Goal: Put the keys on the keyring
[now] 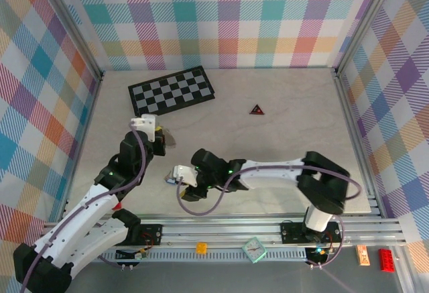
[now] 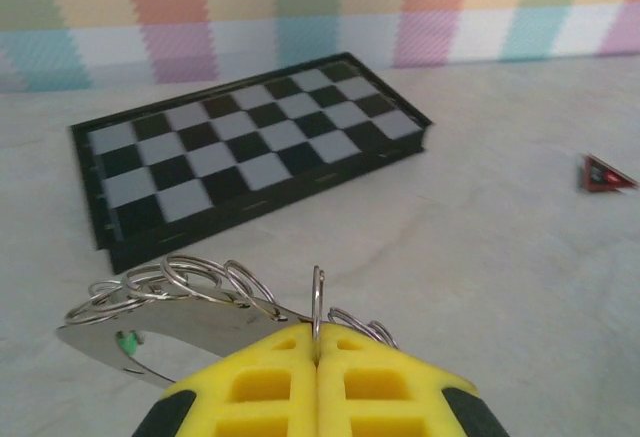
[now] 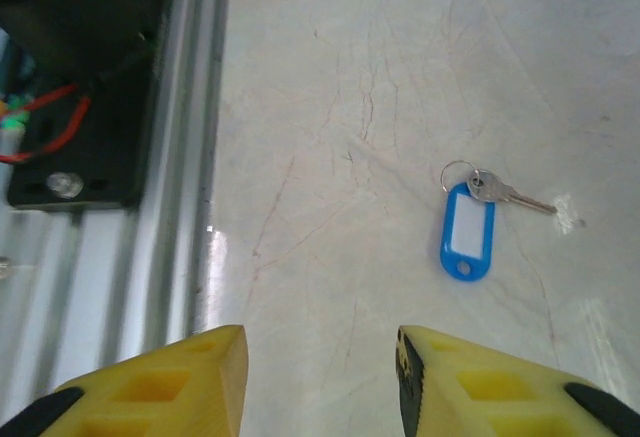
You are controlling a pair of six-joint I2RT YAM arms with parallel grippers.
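The left gripper (image 2: pixel 318 345) has its yellow jaws pressed together on one upright ring of the keyring (image 2: pixel 190 279), a thin silvery chain of wire rings that runs off to the left of the fingers. Under the rings sits a shiny metal plate (image 2: pixel 150 342) with a small green spot; what it is cannot be told. Beyond, on the pale marbled tabletop (image 2: pixel 480 257), lie the black-and-white checkerboard (image 2: pixel 250 157) and, far right, the dark red-edged triangle (image 2: pixel 605 172). The right gripper (image 3: pixel 320 357) hangs over the table with its yellow jaws well parted and nothing between them. Ahead of it, apart, the small silvery key with a blue plastic tag (image 3: pixel 468 232) lies flat, to the right of the grey aluminium rail (image 3: pixel 185 157).
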